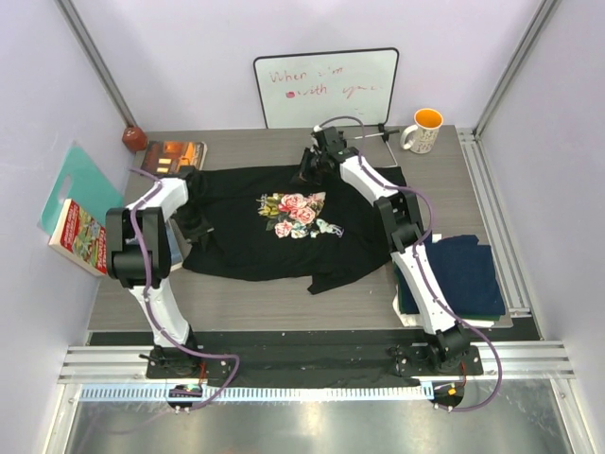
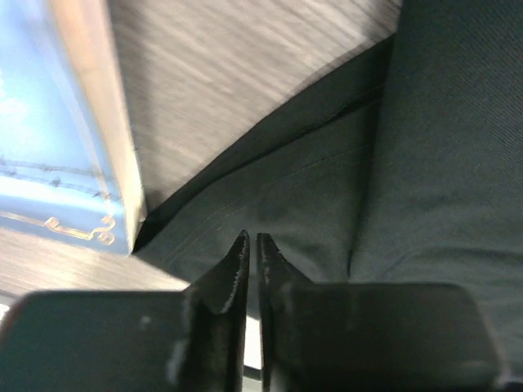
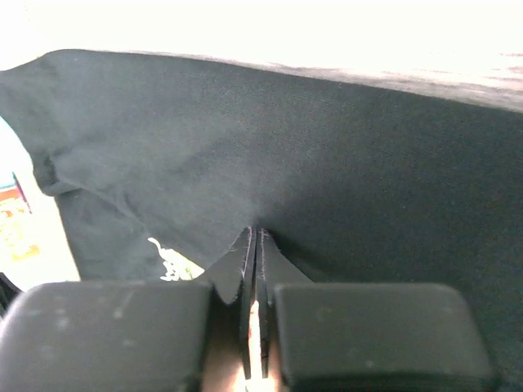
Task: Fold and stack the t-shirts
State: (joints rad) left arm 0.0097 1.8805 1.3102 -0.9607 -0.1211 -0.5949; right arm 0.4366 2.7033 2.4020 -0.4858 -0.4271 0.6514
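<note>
The black t-shirt (image 1: 241, 246) lies spread across the middle of the table (image 1: 284, 303), its flowered chest facing up. One lower corner is bunched towards 5 o'clock.

My left gripper (image 1: 194, 225) sits at the shirt's 9 o'clock edge. From my left wrist I see my left gripper (image 2: 252, 238) with its fingers (image 2: 233, 273) drawn together to a thin slit. The tips are down on the black t-shirt (image 2: 425, 147) just inside its hem, clenched on a nip of the cloth as far as I can make out. A blue book (image 2: 57, 131) lies close by at 10 o'clock (its corner nearly touches the hem).

My right gripper (image 1: 310, 168) is at the shirt's 12 o'clock edge, near the collar side. From the right wrist, my right gripper (image 3: 255, 233) has its jaws pressed tight. The black t-shirt (image 3: 327, 147) puckers into small ridges that run out from the tips, so I am grasping fabric there.

At 4 o'clock from the shirt, beside my right arm, a folded navy t-shirt (image 1: 460, 270) tops a small stack. A mug (image 1: 423, 130) stands at 1 o'clock, next to the whiteboard (image 1: 326, 87).
</note>
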